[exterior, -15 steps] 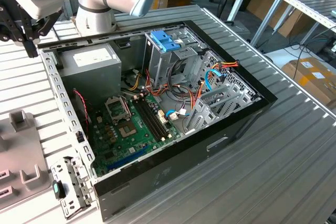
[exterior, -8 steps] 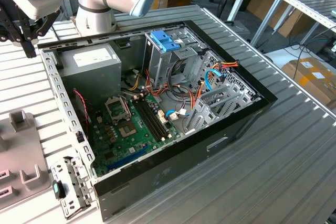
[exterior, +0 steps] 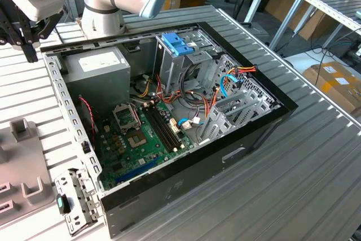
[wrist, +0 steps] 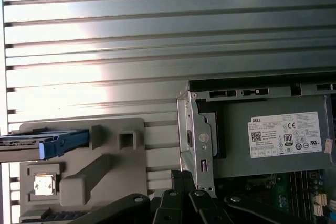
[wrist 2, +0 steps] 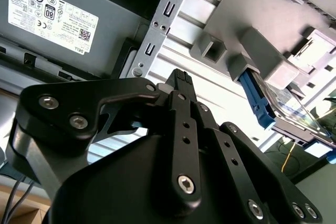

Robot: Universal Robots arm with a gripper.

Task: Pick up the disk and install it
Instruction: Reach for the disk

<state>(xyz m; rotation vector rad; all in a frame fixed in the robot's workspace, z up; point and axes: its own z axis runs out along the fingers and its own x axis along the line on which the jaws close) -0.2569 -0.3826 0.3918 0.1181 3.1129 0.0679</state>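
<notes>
My black pincer (wrist 2: 181,75) was shut tight on nothing, up near a corner of the open black computer case (exterior: 186,179). The flat grey disk with its light-blue plastic rail (wrist: 52,142) stood on its edge in the grey plastic holder (wrist: 123,174), apart from me. The holder lay on the ribbed silver table (wrist: 157,35), just beside the case and its grey metal power box (wrist: 273,150).

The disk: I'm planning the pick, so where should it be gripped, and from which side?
Likely across its two flat faces at the top edge, coming straight down: the disk stands on edge in the grey holder, its thin edge facing up.
</notes>
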